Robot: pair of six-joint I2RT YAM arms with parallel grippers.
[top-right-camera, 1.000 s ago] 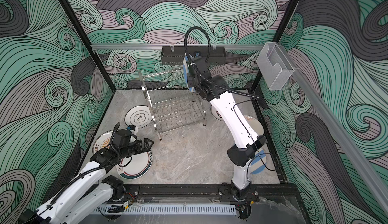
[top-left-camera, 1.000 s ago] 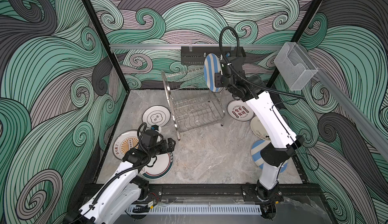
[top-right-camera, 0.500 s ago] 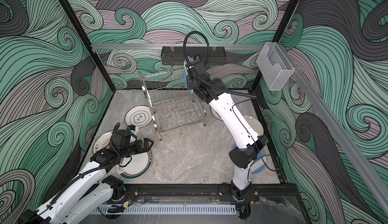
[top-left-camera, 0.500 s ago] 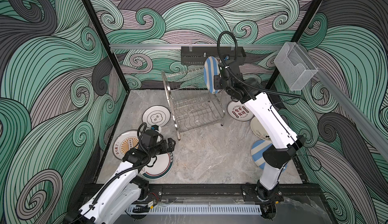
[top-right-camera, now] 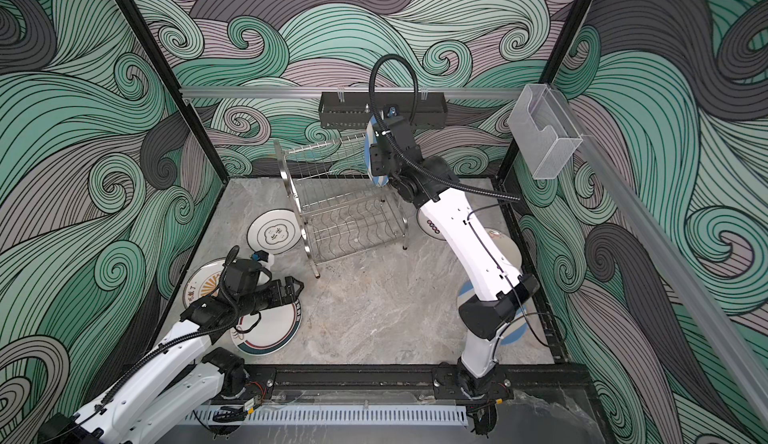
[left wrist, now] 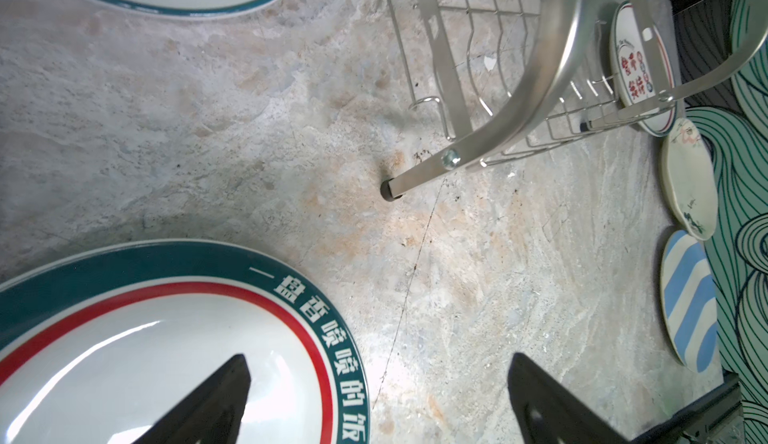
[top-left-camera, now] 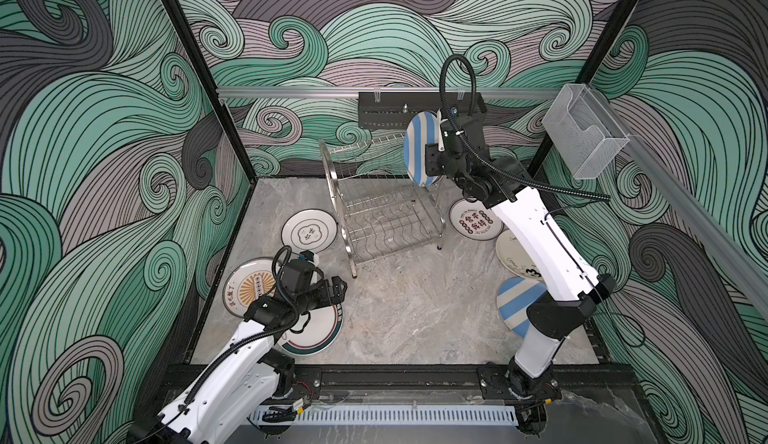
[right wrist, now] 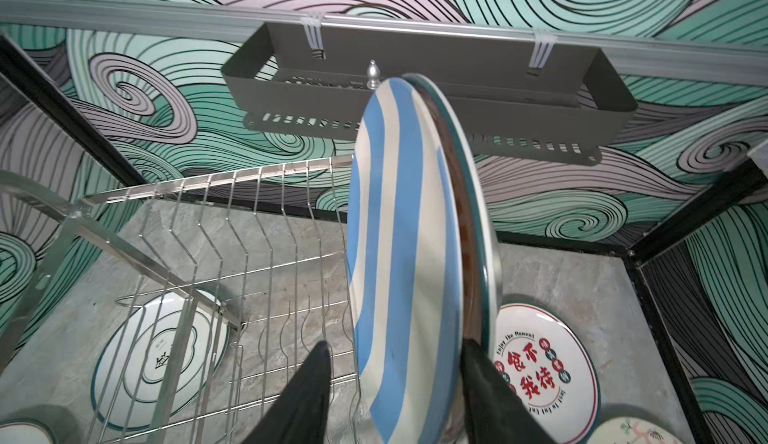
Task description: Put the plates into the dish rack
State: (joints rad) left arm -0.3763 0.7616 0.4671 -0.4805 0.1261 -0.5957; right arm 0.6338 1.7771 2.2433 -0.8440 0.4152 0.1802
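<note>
A blue-white striped plate (top-left-camera: 417, 150) (right wrist: 399, 234) stands on edge at the right end of the dish rack's (top-left-camera: 382, 205) upper tier. A teal-rimmed plate (right wrist: 469, 196) stands right behind it. My right gripper (top-left-camera: 432, 159) (right wrist: 395, 346) is open, one finger either side of these plates, with a gap on the striped side. My left gripper (top-left-camera: 338, 288) (left wrist: 378, 363) hangs open over the edge of a flat teal-and-red-rimmed plate (top-left-camera: 316, 329) (left wrist: 166, 338). More plates lie flat: sunburst (top-left-camera: 249, 288), cloud motif (top-left-camera: 308, 229), red characters (top-left-camera: 473, 221), cream (top-left-camera: 515, 259), striped (top-left-camera: 517, 304).
A black perforated tray (top-left-camera: 399, 109) hangs on the back rail just behind the right gripper. A grey mesh basket (top-left-camera: 582, 134) is fixed to the right rail. The rack's front leg (left wrist: 390, 188) stands near the left gripper. Patterned walls enclose the marble floor.
My right gripper has gone from shut on the striped plate to open, and the plate now stands in the rack's upper tier. The left arm has not moved.
</note>
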